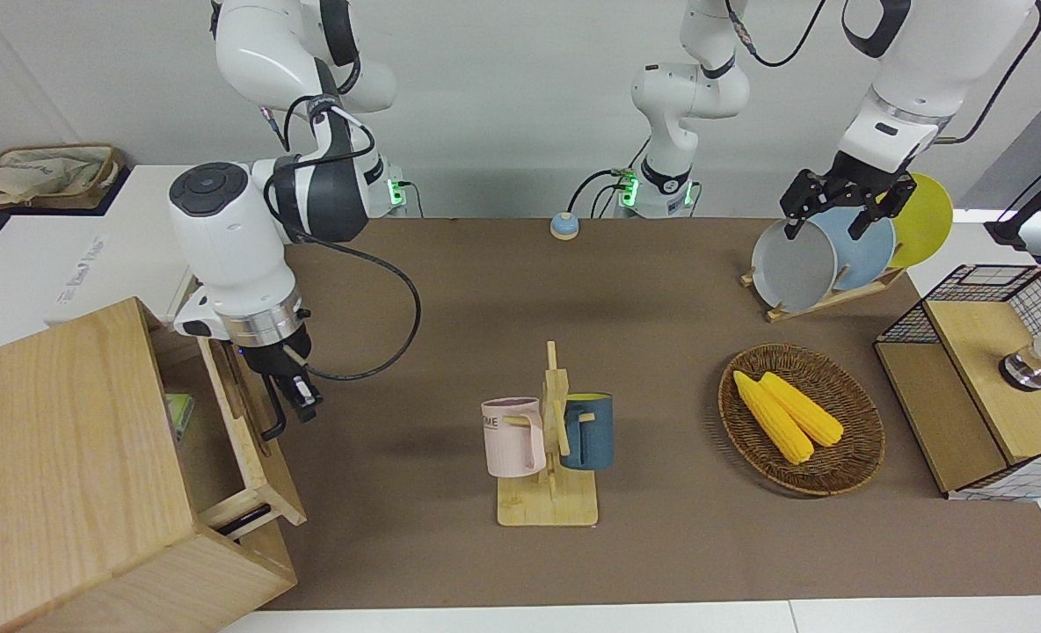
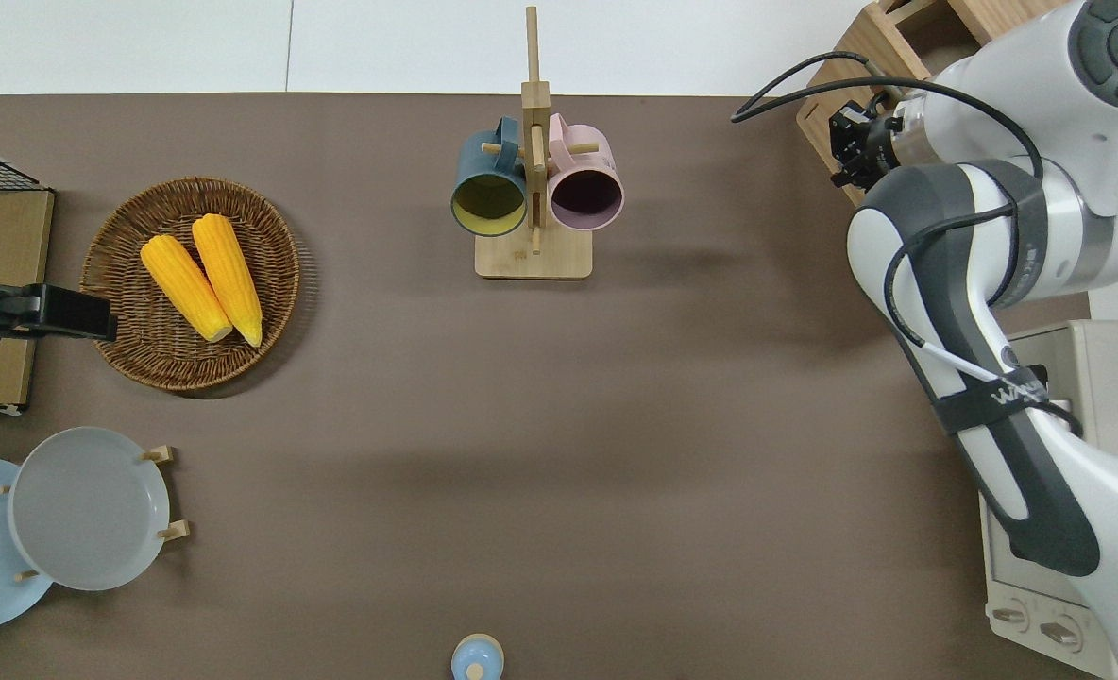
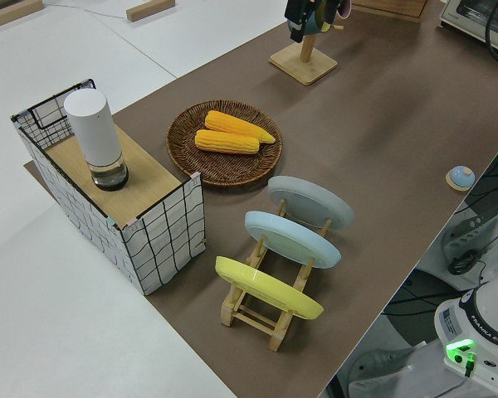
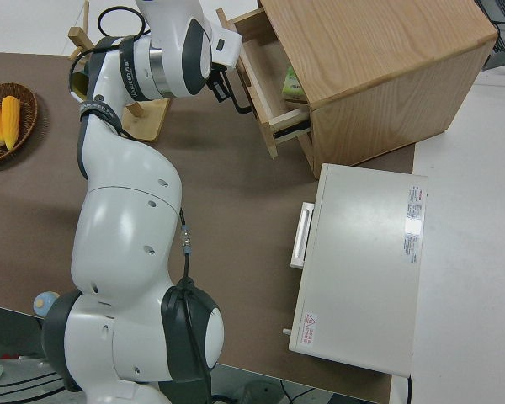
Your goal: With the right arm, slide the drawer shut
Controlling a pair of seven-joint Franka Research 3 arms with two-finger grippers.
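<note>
The pale-wood drawer [image 1: 252, 440] sticks partly out of the large wood cabinet [image 1: 63, 457] at the right arm's end of the table. Its black bar handle [image 1: 272, 413] faces the table's middle. A green packet [image 1: 178, 417] lies inside, mostly under the cabinet top. My right gripper [image 1: 299, 397] is shut and empty, and its fingertips rest against the drawer's front at the handle. The drawer also shows in the right side view [image 4: 259, 93] and in the overhead view [image 2: 828, 94], with the right gripper [image 2: 850, 151] beside it. My left arm is parked, its gripper [image 1: 840, 211] open.
A white toaster oven [image 4: 358, 261] stands beside the cabinet, nearer to the robots. A mug rack [image 1: 549, 440] with two mugs stands mid-table. Toward the left arm's end are a corn basket [image 1: 846, 479], a plate rack [image 1: 828, 255] and a wire-mesh box [image 1: 978, 387].
</note>
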